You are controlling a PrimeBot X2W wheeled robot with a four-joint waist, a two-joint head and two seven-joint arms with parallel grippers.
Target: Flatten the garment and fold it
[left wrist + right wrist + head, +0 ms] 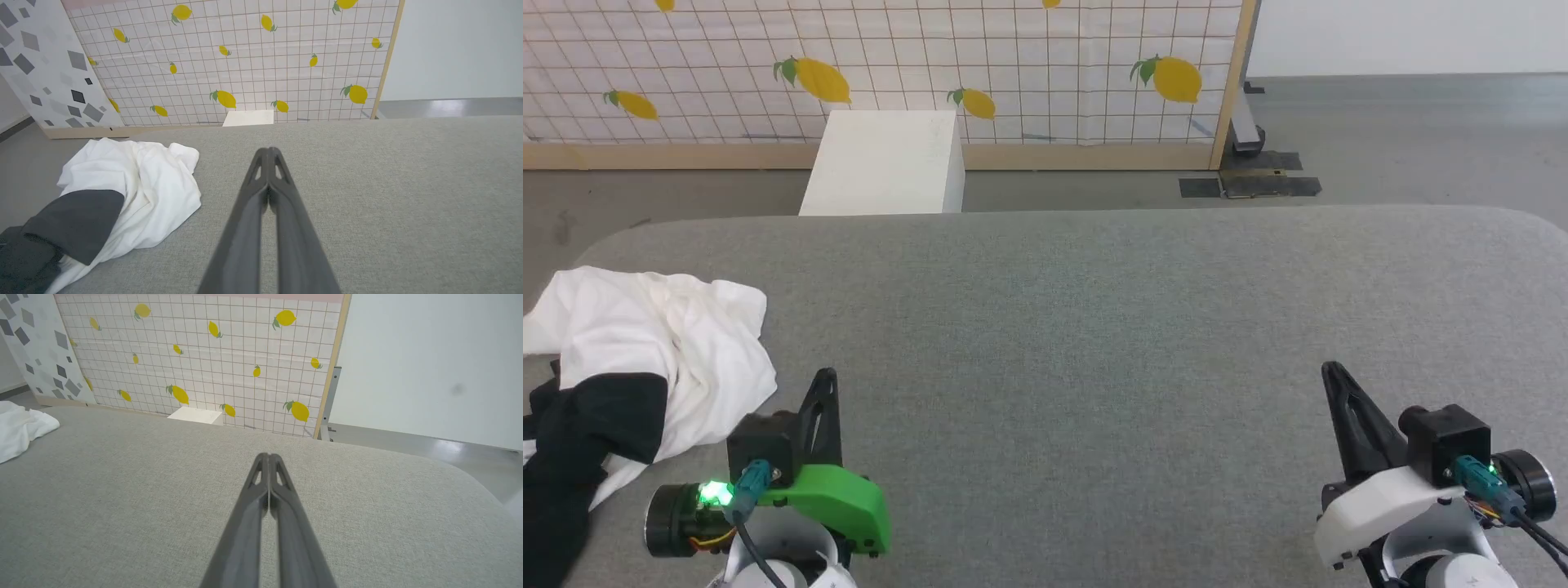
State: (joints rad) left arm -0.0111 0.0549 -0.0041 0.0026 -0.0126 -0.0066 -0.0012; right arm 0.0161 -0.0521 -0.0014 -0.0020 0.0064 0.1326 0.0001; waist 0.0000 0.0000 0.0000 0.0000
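We saw the garment point(678, 359) crumpled at the table's point(1094, 327) left edge, left end effector point(827, 376) closed nearby, right end effector point(1332, 370) closed, both empty.

A grey fabric-covered table point(1094, 327) with rounded corners spreads beneath and ahead of the left gripper point(827, 377) and the right gripper point(1331, 371). Beyond its far edge, ahead of the left gripper, a white box point(882, 163) stands on the grey floor point(1421, 139) before a wood-framed panel point(1013, 65) of white grid printed with lemons. Ahead of the right gripper is a plain white wall point(1405, 33).
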